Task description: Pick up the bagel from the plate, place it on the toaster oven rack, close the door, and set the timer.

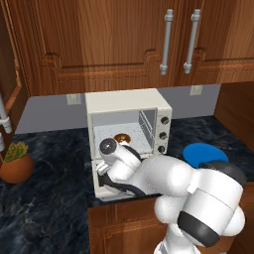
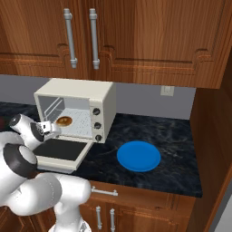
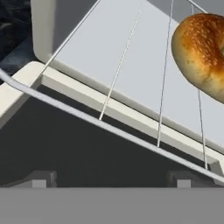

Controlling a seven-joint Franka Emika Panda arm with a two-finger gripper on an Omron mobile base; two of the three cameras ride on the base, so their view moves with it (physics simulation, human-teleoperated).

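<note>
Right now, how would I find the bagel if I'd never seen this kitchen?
Look for the cream-white toaster oven on the dark counter, under the wooden cupboards. Its door hangs open, and inside lies a pale wire rack. The bagel sits on that rack: a small golden-brown speckled ring, the only round brown thing in there.

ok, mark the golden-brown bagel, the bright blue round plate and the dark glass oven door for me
golden-brown bagel (image 3: 200, 51): hand view, seeded crust, left part of the ring.
bright blue round plate (image 2: 138, 156): right base view, centre of the disc.
dark glass oven door (image 2: 60, 149): right base view, glass panel of the dropped-open door.
</note>
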